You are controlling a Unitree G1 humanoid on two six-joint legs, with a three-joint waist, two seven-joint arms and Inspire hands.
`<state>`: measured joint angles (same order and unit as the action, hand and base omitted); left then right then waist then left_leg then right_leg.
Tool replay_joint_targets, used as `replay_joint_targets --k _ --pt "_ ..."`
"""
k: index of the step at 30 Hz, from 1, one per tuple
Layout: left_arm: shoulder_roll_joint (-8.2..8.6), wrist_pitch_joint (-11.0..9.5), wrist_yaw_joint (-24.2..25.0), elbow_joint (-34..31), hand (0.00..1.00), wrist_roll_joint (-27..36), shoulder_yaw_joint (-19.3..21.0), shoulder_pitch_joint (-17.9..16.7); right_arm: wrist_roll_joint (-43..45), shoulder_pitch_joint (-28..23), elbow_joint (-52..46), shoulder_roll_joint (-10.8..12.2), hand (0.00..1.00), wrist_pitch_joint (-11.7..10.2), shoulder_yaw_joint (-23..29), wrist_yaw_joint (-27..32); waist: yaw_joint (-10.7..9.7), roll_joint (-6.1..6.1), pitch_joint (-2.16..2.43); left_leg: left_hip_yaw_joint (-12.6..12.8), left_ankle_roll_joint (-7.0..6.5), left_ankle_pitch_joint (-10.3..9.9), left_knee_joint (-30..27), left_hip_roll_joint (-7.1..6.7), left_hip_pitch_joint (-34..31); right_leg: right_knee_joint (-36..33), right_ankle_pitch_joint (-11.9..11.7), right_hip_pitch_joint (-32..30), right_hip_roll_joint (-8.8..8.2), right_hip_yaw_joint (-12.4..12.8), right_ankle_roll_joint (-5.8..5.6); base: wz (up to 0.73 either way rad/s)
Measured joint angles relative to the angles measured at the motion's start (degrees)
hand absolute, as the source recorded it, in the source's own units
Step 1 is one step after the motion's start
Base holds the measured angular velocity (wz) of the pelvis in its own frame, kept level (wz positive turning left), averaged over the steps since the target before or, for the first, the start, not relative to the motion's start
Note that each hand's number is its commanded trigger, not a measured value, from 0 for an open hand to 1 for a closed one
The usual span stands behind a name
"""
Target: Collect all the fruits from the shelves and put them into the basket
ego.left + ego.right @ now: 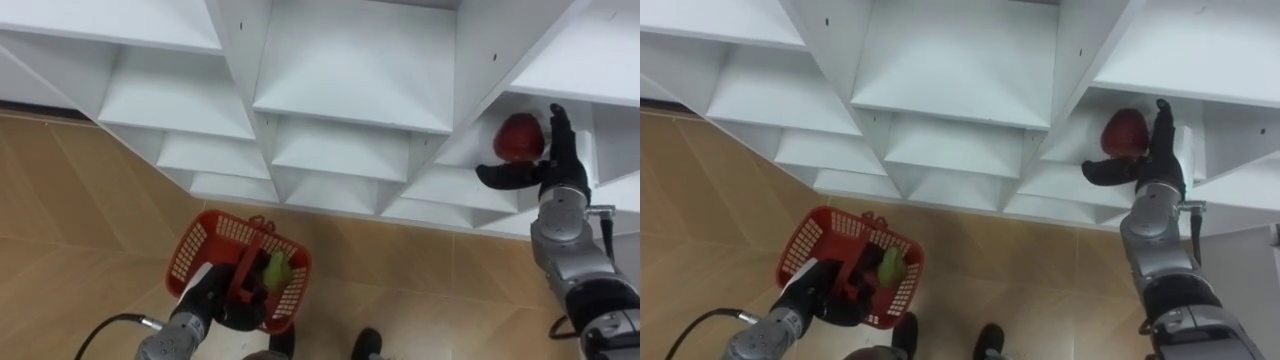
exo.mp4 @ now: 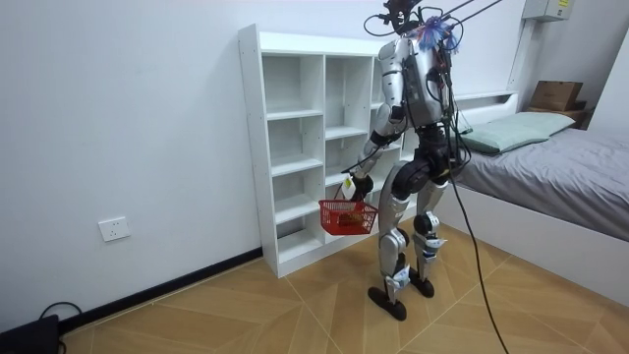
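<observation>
Left eye view: one red plastic mesh basket [image 1: 205, 245] hangs low in front of the robot, above the wood-patterned floor [image 1: 80, 200]. The left hand [image 1: 228, 300] is clamped on the basket, its dark fingers curled round the red handle [image 1: 246, 270]. One green fruit [image 1: 276, 268] lies inside, against the basket's right wall beside the handle. I cannot tell whether anything else lies in it.

One round red fruit [image 1: 519, 137], dark red with a glossy skin, sits on a shelf in the right-hand column of the white wooden closet of open compartments [image 1: 340, 110]. The right hand [image 1: 556, 172] reaches into that compartment. Its fingers stand straight up along the fruit's right side, between the fruit and the compartment's right wall, and its thumb is spread out to the left under the fruit. The hand is spread apart, not closed round the fruit, and I cannot tell whether it touches it.

In the room view the robot stands upright facing the closet, the basket at thigh height between them. A bed with grey cover [image 2: 570, 187] stands at the room view's right.
</observation>
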<state>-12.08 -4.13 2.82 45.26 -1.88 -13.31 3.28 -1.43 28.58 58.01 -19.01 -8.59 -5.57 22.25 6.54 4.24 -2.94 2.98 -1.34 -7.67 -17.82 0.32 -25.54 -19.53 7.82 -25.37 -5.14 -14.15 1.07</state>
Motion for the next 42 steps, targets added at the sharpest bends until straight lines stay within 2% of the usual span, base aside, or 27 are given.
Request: replay_joint_targets --k 15,16,17,19,26,34,42 --pt "-0.02 0.00 -1.30 0.00 1.00 0.02 -1.46 -0.37 2.31 0.15 0.00 -0.43 0.00 -0.01 -0.05 0.01 0.29 -0.43 0.00 -0.07 0.00 0.00 0.19 0.00 0.02 -0.08 -0.01 -0.11 0.02 0.00 0.01 0.00" --pt "-0.02 0.00 -1.37 0.00 1.00 0.01 -1.46 -0.38 2.30 0.15 0.00 -0.45 0.27 -0.01 -0.05 0.01 0.31 -0.47 0.03 -0.08 0.00 0.00 0.20 0.00 0.02 -0.10 -0.01 -0.13 0.02 0.00 0.02 0.00" --pt "-0.02 0.00 -1.43 0.00 1.00 0.02 -1.47 -0.36 2.30 0.15 0.00 -0.50 0.45 -0.01 -0.06 0.02 0.33 -0.50 0.04 -0.09 0.00 0.00 0.20 0.00 0.02 -0.11 -0.01 -0.13 0.03 0.00 0.02 0.00" --pt "-0.02 0.00 -1.48 0.00 1.00 0.02 -1.58 -0.34 2.30 0.15 -0.01 -0.58 1.00 -0.01 -0.10 0.06 0.37 -0.52 0.06 -0.09 0.00 0.00 0.21 0.00 0.05 -0.20 -0.01 -0.15 0.01 0.00 0.02 0.00" --pt "0.00 0.00 -1.42 0.38 1.00 0.01 -2.71 -0.33 4.51 0.85 -0.02 -1.73 1.00 -0.06 -0.56 1.51 0.50 -0.80 0.04 -0.19 0.00 0.00 0.21 0.07 0.11 -0.38 -0.04 -0.19 0.03 -0.02 0.06 0.00" --pt "0.06 0.01 -1.40 0.48 1.00 0.00 -2.78 -0.20 8.44 1.64 -0.07 -1.76 1.00 -0.03 -2.22 1.39 0.76 -0.89 0.04 -0.16 0.03 0.01 0.31 0.10 0.12 -0.39 -0.06 -0.27 -0.01 -0.18 0.10 0.00" --pt "0.14 0.01 -1.27 2.14 1.00 0.00 -3.71 0.89 8.80 1.86 -0.07 -1.76 1.00 -0.03 -2.32 1.25 1.46 -0.88 0.04 -0.18 0.02 0.02 0.33 0.00 0.12 -0.48 -0.05 -0.27 -0.54 -0.26 0.09 0.00"
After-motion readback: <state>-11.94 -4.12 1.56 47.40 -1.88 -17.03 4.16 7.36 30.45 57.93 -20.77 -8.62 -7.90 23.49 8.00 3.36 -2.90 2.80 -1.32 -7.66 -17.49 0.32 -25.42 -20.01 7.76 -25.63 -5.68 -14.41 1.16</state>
